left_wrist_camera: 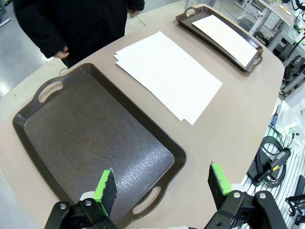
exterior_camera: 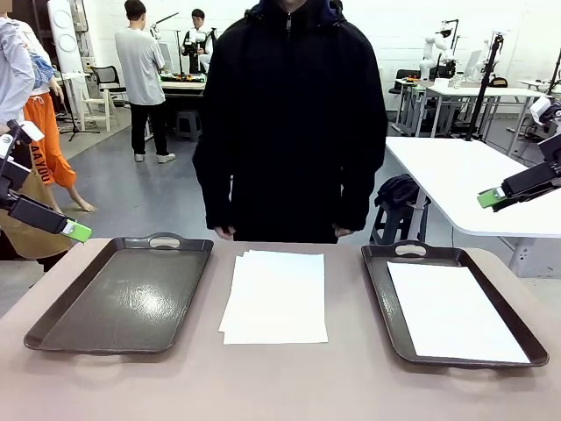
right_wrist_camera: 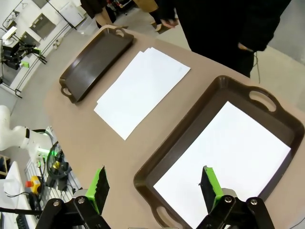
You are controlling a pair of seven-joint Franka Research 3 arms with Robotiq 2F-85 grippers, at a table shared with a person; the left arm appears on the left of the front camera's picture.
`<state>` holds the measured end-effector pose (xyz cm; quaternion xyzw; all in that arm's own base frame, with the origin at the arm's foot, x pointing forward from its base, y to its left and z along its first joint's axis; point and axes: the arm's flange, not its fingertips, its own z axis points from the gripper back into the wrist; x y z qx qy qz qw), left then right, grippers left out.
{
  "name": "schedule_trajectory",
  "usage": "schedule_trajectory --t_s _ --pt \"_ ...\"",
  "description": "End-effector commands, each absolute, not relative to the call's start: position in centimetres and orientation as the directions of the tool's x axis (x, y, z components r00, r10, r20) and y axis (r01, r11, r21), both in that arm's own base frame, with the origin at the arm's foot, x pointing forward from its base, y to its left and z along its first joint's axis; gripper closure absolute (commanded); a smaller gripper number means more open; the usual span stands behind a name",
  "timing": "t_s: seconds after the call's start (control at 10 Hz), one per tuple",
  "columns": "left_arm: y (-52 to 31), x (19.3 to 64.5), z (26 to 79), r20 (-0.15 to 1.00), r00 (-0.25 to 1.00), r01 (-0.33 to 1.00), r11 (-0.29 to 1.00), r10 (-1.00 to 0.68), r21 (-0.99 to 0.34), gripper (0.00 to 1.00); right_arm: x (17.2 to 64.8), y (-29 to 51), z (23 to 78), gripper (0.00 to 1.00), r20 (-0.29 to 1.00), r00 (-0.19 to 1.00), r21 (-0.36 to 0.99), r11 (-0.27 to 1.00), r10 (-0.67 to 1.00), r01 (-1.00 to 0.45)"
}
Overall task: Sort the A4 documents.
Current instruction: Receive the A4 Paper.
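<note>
Several A4 documents (exterior_camera: 274, 296) lie in a loose stack at the middle of your counter (exterior_camera: 289, 386), between the left tray (exterior_camera: 123, 294) and the right tray (exterior_camera: 379, 289). How do they look to you?

Plain white, blank, thin and flat. The far corners are slightly fanned, so you can see more than one edge there. One more single sheet (exterior_camera: 454, 311) lies flat on the right tray's floor, inside its rim.

Which way do they run?

The stack's long axis runs from your robot's side toward the person (exterior_camera: 287, 114) standing at the far edge, with the short edges facing each of you. The single sheet follows its tray's length, the same near-to-far way, angled a little with the tray.

And your grippers?

Your left gripper (left_wrist_camera: 162, 183) hangs in the air at the counter's left side, looking down on the left tray, jaws wide and holding nothing. Your right gripper (right_wrist_camera: 155, 186) hangs raised at the right side, above the right tray's near end, jaws just as wide with nothing between them.
</note>
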<state>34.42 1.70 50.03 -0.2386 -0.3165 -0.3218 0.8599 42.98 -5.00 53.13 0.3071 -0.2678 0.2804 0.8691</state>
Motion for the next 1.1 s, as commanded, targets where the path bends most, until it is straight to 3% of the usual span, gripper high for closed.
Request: schedule_trajectory --t_s 0.0,1.0 --pt "1.97 34.58 49.84 0.712 0.575 0.721 0.66 -0.403 -0.208 0.0 43.07 -4.88 53.19 0.0 0.644 0.697 0.391 0.648 0.315 -0.654" --pt "1.97 34.58 49.84 0.712 0.575 0.721 0.66 -0.403 -0.208 0.0 43.07 -4.88 53.19 0.0 0.644 0.697 0.391 0.648 0.315 -0.654"
